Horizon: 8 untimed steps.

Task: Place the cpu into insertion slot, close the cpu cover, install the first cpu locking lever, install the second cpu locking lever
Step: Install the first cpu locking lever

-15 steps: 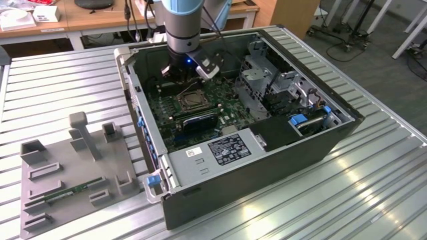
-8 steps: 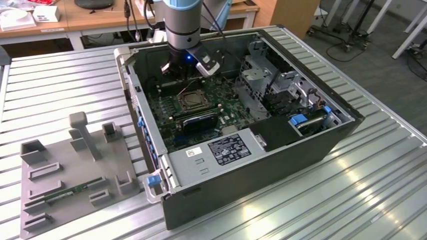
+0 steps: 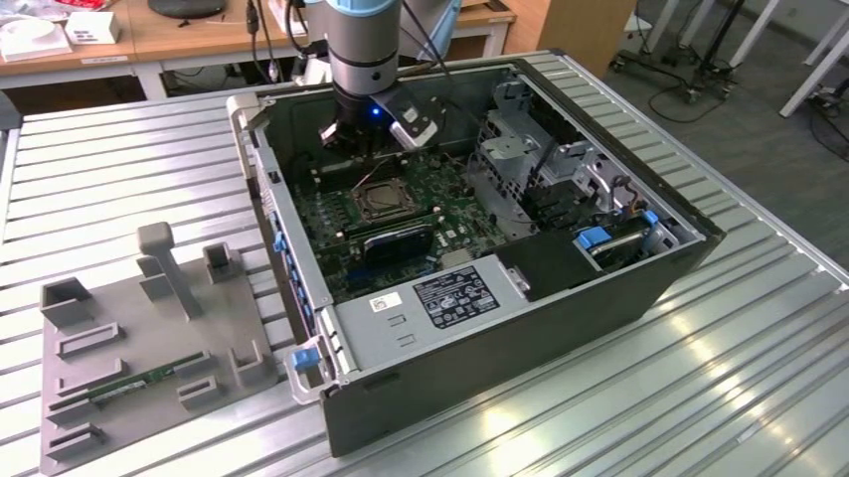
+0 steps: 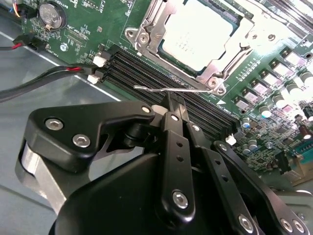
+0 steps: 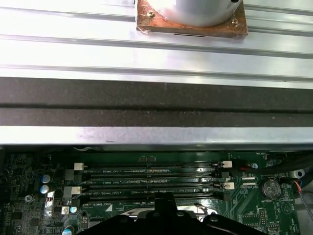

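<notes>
Gripper (image 4: 171, 104) fingers look pressed together in the second wrist view, tips just beside the thin wire locking lever (image 4: 161, 89); we can't tell if they touch it. The lever's long axis runs at an angle to the black memory slots (image 4: 139, 66). Beyond it the cpu (image 4: 195, 32), a flat matte-silver square, lies face up inside the cut-out of the shiny steel cpu cover (image 4: 150, 35), on the green motherboard (image 4: 73, 34).
</notes>
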{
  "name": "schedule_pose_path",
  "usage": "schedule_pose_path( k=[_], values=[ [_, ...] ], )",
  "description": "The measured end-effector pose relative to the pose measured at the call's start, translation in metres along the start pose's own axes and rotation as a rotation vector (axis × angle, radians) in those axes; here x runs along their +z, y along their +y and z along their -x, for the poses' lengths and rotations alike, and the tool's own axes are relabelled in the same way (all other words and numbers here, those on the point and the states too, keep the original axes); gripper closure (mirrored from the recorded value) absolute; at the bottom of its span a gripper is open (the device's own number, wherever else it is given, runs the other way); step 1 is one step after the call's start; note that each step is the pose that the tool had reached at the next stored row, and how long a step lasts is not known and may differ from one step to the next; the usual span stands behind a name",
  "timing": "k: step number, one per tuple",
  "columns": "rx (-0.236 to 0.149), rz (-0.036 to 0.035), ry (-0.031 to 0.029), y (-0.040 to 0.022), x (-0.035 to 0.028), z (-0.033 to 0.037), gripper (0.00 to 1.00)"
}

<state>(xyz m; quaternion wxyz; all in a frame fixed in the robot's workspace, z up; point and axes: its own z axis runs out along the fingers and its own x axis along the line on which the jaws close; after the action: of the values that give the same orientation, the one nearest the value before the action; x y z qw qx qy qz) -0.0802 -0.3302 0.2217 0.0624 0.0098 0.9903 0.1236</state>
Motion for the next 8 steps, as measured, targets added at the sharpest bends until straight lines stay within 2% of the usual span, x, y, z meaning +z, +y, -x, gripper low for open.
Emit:
schedule_pose_path(
  k=[8],
  values=[
    [0.000, 0.0000, 0.0000, -0.0006, 0.0012, 0.0011, 0.89]
  ],
)
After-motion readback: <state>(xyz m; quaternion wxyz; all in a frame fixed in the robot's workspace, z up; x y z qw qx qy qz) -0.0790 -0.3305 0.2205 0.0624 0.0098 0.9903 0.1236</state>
